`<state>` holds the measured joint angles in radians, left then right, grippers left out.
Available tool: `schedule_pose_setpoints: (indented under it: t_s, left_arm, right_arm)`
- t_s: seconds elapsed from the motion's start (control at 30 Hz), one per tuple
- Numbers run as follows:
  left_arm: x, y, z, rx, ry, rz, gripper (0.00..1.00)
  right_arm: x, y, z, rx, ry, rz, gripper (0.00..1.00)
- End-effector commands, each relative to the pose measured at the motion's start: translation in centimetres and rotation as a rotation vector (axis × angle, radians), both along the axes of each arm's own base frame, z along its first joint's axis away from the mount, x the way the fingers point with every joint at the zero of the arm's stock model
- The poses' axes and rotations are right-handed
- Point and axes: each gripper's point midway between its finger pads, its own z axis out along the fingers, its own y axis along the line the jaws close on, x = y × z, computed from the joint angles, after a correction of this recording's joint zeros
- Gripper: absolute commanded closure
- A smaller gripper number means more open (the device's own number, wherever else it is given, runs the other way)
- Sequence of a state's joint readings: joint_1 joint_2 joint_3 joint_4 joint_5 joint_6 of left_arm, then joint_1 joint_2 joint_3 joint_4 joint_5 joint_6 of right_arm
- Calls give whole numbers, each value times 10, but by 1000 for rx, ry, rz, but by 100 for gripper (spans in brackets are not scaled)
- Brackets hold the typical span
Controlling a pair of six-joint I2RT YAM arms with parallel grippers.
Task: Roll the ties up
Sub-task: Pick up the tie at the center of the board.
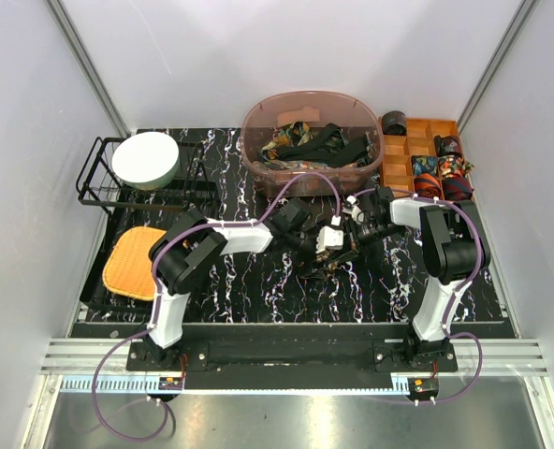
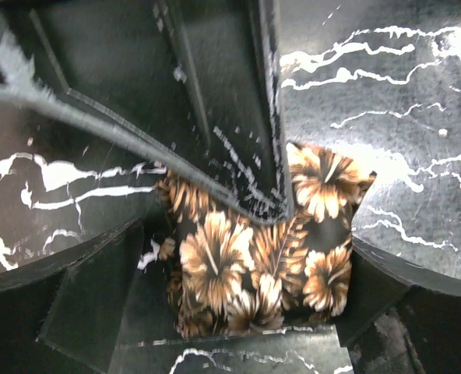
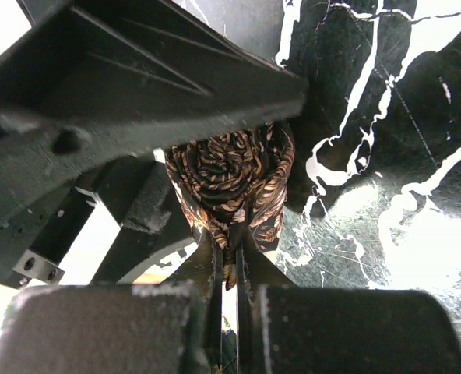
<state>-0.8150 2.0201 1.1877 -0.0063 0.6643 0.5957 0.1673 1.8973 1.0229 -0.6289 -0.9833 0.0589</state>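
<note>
- where the two arms meet at mid-table, the rolled tie (image 2: 246,261), dark with tan hibiscus-like flowers, lies on the black marbled table (image 2: 417,70).
- the left gripper (image 2: 238,288) stands wide open. its fingers (image 2: 90,296) flank the roll, one on each side. the left one is clear of the cloth, the right one just beside it, and i cannot tell whether that one touches.
- the right gripper (image 3: 229,253) is pinched closed on a strip of the tie's fabric at the roll's lower edge, with the roll sitting just past its fingertips.
- the left wrist view shows the roll's patterned side, with the right gripper's dark tip lying across its top. it does not show the spiral.
- the right wrist view shows the spiral end-on and the cloth caught between the closed fingers, with the left gripper's body looming above.
- in the top view the roll is almost hidden under the two grippers. only this view shows the plastic bin (image 1: 258,159) of loose ties (image 1: 314,142) and the wooden organizer (image 1: 396,159) holding other rolls (image 1: 441,173), both at the far edge.
</note>
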Motion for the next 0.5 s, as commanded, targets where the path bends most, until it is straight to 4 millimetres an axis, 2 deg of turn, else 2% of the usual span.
schedule_pose_setpoints:
  t_s: [0.0,0.07,0.2,0.23,0.3,0.33,0.4,0.47]
  left_arm:
    - [-18,18,-43,129,52,-29,1]
    - [-20,23,-48,150,59,-26,1]
    - [-21,26,-53,172,60,-25,12]
    - [-24,29,-56,187,72,-31,25]
    - [-23,29,-56,198,73,-30,36]
    - [-24,31,-58,206,76,-31,45]
    - [-23,32,-59,212,69,-31,53]
    - [-22,33,-59,216,62,-26,77]
  right_arm:
    - [12,3,17,-8,-107,19,100]
    - [13,4,20,-5,-117,17,100]
    - [13,5,22,1,-110,13,100]
    - [13,5,22,2,-113,12,100]
    - [14,5,24,4,-115,8,100]
    - [14,6,24,4,-112,7,100]
    - [15,6,25,6,-114,7,100]
    - [16,5,25,3,-117,2,100]
